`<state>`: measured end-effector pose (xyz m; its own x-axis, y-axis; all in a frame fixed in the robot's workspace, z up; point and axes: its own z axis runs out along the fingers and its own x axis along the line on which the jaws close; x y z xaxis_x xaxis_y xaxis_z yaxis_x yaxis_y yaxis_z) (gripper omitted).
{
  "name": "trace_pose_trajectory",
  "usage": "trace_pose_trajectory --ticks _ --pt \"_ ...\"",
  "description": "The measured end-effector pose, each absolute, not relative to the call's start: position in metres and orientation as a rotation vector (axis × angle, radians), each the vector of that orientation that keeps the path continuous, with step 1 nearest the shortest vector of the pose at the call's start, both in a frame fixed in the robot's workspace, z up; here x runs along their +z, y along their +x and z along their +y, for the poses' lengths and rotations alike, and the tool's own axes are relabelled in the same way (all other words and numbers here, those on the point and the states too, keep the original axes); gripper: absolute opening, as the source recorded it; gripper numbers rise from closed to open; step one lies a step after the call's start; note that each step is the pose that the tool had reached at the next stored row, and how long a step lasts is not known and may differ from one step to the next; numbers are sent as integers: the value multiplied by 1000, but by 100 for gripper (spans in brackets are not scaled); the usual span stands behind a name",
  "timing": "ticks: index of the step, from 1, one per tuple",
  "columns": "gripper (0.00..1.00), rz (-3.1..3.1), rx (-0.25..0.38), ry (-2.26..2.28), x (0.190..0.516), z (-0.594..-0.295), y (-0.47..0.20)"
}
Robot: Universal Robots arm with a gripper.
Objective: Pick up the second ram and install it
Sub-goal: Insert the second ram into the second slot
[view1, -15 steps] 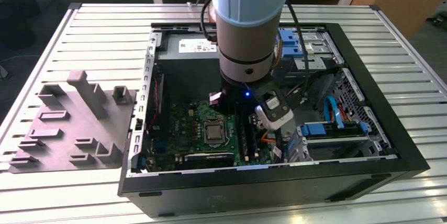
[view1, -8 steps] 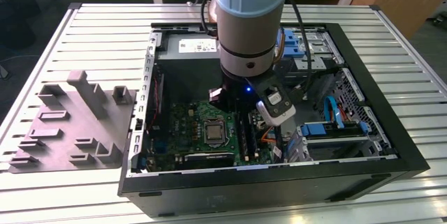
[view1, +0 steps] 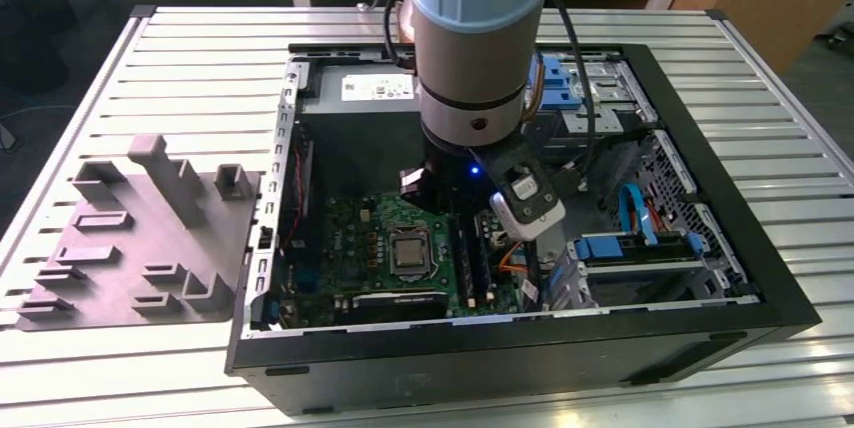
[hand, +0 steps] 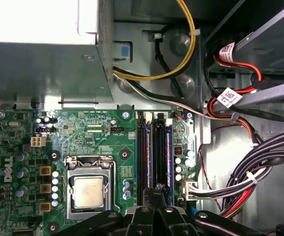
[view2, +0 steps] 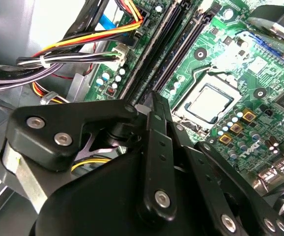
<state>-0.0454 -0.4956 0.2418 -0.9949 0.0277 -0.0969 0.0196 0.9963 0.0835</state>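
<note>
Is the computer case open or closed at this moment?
Open. The computer case has no side panel over it, so the green board inside shows plainly in the exterior view.

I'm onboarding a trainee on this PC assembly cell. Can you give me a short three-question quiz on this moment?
1. True or false: the gripper is inside the open computer case, above the green motherboard.
2. In the first wrist view, the gripper sits over which part? A) the processor socket B) the long black memory slots C) the bundle of black cables
3. What stands on the slatted table at the exterior view's left of the case?

Key
1. True.
2. B.
3. The grey moulded fixture plate.
</note>
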Motion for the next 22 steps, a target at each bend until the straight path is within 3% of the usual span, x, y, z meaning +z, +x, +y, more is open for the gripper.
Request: trace_pose_trajectory --ticks 1,2,22 --pt "11 3041 126 36 242 -496 -45" --pt "10 3041 126 36 242 -496 -45" --pt "10 3087 120 68 242 -496 -42"
